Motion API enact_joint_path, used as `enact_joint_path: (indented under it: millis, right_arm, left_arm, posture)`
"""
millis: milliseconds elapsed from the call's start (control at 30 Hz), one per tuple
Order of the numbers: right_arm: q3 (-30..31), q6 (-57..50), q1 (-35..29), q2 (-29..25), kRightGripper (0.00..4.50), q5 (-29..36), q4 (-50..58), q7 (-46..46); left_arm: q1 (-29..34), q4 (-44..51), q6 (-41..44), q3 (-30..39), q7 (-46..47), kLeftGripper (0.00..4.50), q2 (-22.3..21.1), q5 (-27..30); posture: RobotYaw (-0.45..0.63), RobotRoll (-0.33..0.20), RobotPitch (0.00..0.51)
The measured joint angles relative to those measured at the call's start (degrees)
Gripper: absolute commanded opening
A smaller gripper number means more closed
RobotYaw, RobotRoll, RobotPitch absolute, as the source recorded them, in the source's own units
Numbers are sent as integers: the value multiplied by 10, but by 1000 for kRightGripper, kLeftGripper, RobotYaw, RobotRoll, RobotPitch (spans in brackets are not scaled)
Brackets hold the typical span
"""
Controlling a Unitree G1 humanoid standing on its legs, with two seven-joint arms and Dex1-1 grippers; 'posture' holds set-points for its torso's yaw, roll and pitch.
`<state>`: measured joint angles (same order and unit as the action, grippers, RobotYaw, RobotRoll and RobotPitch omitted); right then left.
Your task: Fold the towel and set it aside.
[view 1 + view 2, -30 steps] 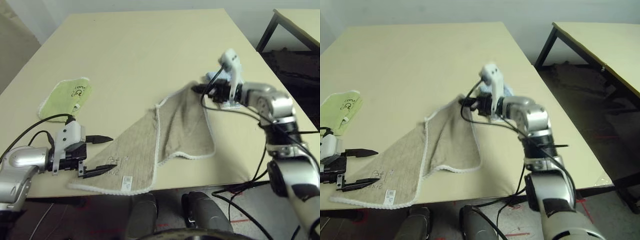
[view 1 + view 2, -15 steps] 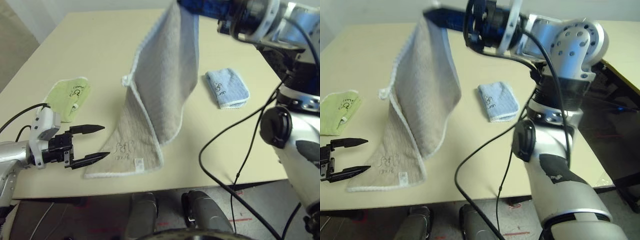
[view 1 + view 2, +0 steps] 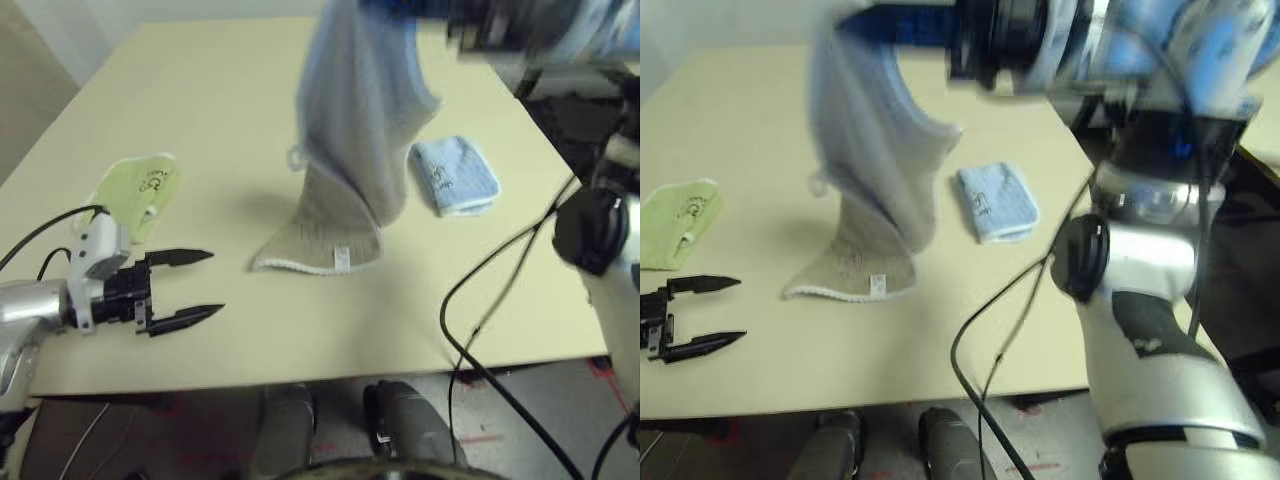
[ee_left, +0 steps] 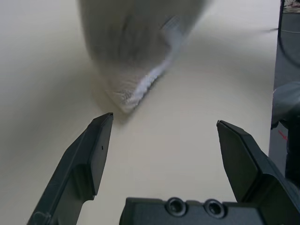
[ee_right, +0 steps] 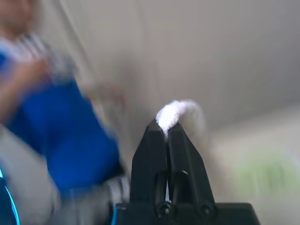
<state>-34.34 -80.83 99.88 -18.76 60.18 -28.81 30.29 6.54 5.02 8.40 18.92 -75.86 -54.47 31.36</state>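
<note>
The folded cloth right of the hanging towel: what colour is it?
Light blue with white edging, clearest in the left eye view.

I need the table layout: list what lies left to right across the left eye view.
Left hand, open → light-green folded towel → beige towel, hanging with its lower end on the table → light-blue folded towel.

A robot test room or lab. A bare pale desk stands by plain walls. Loose cables hang beside it, above red floor tape.
</note>
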Motion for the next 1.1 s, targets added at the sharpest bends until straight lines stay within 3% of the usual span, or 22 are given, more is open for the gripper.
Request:
enact_joint_path:
  millis: [67,133,267,433,733,900,967,1100]
  right_arm:
    - [-15,75,6,12,36,-24,-25,-72]
    - [20,133,-14,11,36,-75,-30,-105]
    - [123,171,-74,-6,36,-152,-13,-93]
    - [219,168,-152,-9,36,-193,49,-60]
    - [236,118,-187,-9,36,-180,127,-22]
    - [236,102,-195,0,36,-174,152,-20]
    - [236,101,-204,-2,36,-172,165,-17]
    - [234,92,-225,-4,36,-170,177,-19]
  left_arm:
    - [-4,0,0,-6,2,4500,4,-3]
    - [-6,0,0,-13,5,4500,7,-4]
    - [-7,5,0,-16,9,4500,11,-5]
    - [-6,22,4,-18,10,4500,11,-5]
    - [-11,24,34,-15,16,4500,-4,7]
    - [-68,44,177,-11,117,4500,56,95]
    - [-73,64,206,-28,150,4500,73,95]
    - [-99,129,243,-127,229,4500,126,52]
  posture:
    - [-33,0,102]
    - [-33,0,101]
    - [-31,0,104]
    - [-32,0,110]
    - [-38,0,110]
    - [-47,0,109]
    - [-51,0,109]
    - [-54,0,108]
